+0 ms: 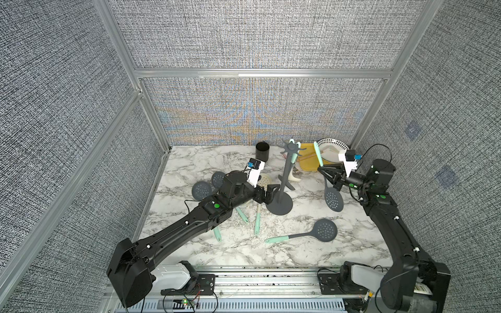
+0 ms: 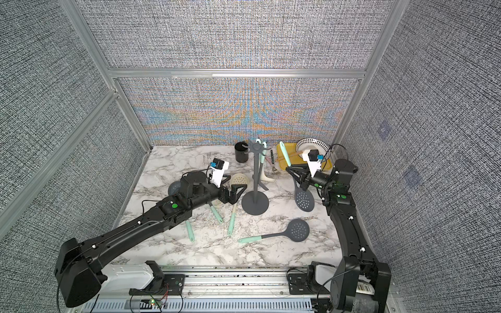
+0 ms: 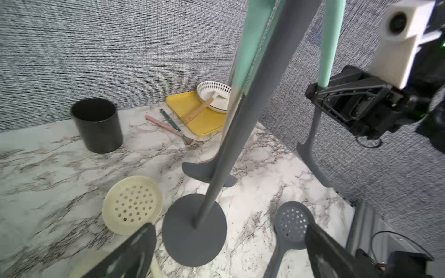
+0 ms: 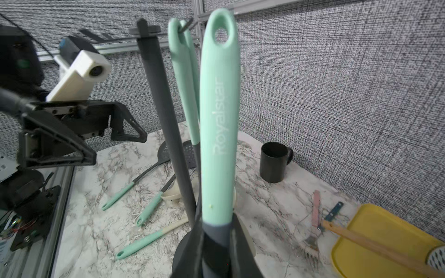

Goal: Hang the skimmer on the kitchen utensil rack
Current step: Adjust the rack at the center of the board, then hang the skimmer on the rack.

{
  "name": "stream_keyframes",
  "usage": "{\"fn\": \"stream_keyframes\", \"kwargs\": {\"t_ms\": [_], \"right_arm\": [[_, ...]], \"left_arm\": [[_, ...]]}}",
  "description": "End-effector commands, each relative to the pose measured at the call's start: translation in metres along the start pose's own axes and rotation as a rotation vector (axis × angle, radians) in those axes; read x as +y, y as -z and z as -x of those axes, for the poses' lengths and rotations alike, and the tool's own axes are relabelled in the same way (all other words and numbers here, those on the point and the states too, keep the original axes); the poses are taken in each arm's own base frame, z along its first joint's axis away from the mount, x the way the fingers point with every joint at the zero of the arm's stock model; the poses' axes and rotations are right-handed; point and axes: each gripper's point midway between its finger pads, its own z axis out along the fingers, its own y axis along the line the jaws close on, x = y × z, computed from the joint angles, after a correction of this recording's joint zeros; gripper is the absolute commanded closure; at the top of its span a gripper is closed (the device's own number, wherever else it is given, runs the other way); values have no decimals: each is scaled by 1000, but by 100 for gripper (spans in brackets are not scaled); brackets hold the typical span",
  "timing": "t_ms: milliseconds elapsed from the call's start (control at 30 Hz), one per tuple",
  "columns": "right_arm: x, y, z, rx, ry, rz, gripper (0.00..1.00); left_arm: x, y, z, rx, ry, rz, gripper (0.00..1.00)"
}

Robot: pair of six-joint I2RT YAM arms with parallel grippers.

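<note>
In right tool [image 1: 321, 170]: one skimmer [image 1: 334, 200]; on table [image 1: 298, 257]: four.

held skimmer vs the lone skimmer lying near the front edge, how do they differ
The held skimmer stands handle-up, head down, clamped in the right pincer; the lone skimmer lies flat on the table, untouched. The held skimmer is further back; the lone skimmer is nearer the front. Both have a round grey perforated head and a mint handle.

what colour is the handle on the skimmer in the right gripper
Mint green; the skimmer shows it best in the right wrist view.
</note>
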Motion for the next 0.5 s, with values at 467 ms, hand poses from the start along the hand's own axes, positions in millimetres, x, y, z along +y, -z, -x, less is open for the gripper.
{"fn": "stream_keyframes", "kwargs": {"t_ms": [467], "right_arm": [[27,-3,24,-14,96,190,100]], "left_arm": [[-14,-28,34,-67,107,-299,11]]}}
